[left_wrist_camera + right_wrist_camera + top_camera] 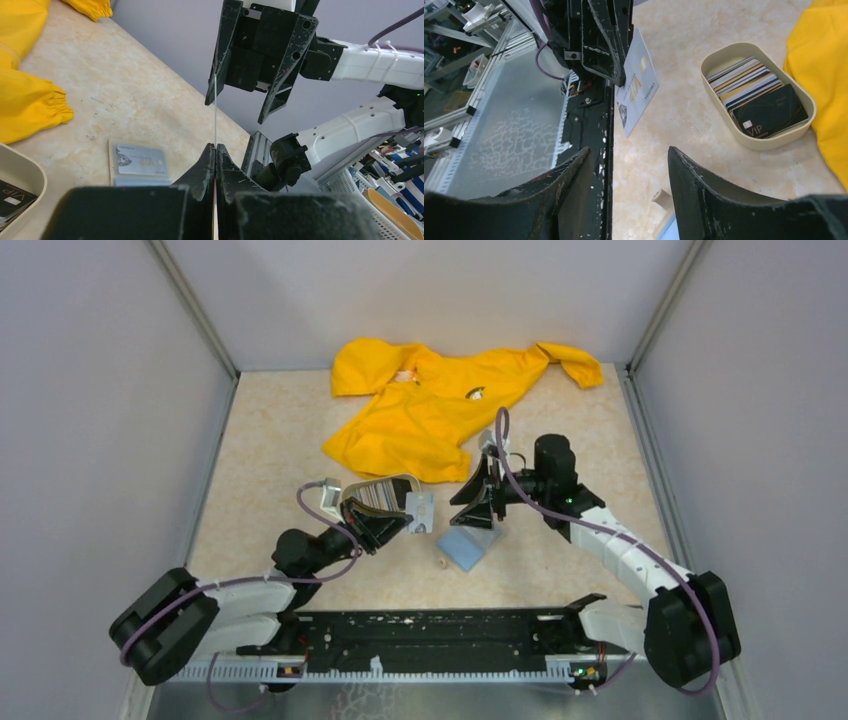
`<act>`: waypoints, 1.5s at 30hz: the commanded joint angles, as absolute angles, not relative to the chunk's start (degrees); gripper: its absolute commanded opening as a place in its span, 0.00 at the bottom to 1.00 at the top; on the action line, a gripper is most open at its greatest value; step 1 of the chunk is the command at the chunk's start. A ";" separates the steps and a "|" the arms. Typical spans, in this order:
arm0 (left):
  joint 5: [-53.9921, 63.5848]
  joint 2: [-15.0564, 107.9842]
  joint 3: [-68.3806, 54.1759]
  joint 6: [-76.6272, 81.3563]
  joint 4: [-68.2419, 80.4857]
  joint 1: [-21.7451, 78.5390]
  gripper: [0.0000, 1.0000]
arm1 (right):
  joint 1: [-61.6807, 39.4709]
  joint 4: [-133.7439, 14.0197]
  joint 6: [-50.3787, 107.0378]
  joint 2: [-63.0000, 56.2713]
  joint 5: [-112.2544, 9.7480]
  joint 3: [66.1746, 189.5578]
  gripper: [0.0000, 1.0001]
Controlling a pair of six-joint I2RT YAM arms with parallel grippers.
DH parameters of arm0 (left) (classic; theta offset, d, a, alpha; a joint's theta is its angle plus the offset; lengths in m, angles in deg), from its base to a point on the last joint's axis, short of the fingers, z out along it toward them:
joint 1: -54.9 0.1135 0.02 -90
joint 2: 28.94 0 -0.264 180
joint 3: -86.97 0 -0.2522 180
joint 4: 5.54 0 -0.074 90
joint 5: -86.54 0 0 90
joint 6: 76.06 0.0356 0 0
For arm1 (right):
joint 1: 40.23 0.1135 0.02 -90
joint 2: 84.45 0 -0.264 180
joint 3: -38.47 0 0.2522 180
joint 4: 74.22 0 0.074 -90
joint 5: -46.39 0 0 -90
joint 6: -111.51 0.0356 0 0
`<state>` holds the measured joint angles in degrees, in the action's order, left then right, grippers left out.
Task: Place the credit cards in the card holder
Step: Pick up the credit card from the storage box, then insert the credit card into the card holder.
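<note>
My left gripper [405, 523] is shut on a white credit card [421, 512], held above the table. The left wrist view shows that card edge-on as a thin line [215, 115] rising from the closed fingertips [215, 146]. My right gripper [462, 510] faces it, open, with nothing between its fingers [629, 155]; the card [636, 82] hangs just ahead of them. The card holder [468, 548] lies open on the table under the right gripper, with a silver card in its clear pocket [137, 162]. More credit cards [754, 90] are stacked in a beige oval tray [378, 492].
A yellow garment [430, 405] is spread across the back of the table, its sleeve close to the tray [724, 55]. Grey walls close in the table on three sides. A black rail [440, 635] runs along the near edge between the arm bases.
</note>
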<state>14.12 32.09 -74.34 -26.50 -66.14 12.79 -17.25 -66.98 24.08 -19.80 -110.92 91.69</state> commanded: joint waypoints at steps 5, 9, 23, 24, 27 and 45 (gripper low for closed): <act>10.99 44.87 -68.82 -27.99 -82.03 9.17 0.00 | -17.59 -89.32 48.23 -20.07 -109.62 88.03 0.56; 11.68 48.90 -67.07 -29.13 -84.83 8.35 0.00 | -17.56 -92.98 51.14 -19.53 -108.25 86.87 0.55; 13.65 56.46 -65.04 -33.28 -91.45 7.43 0.00 | -17.64 -93.74 54.06 -18.75 -104.66 86.82 0.27; 13.67 56.64 -65.02 -33.38 -91.51 7.44 0.00 | -17.63 -93.82 53.98 -18.71 -104.70 86.78 0.20; 13.42 57.11 -65.07 -33.75 -91.45 7.44 0.00 | -17.63 -93.14 52.99 -18.70 -105.07 86.92 0.03; 4.50 48.89 -57.32 -31.95 -35.01 7.38 0.61 | -22.87 -53.38 18.08 -14.50 -108.08 99.86 0.00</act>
<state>8.50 51.04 -61.38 -32.58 -56.63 7.65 -21.73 -65.21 30.07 -15.96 -108.21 95.24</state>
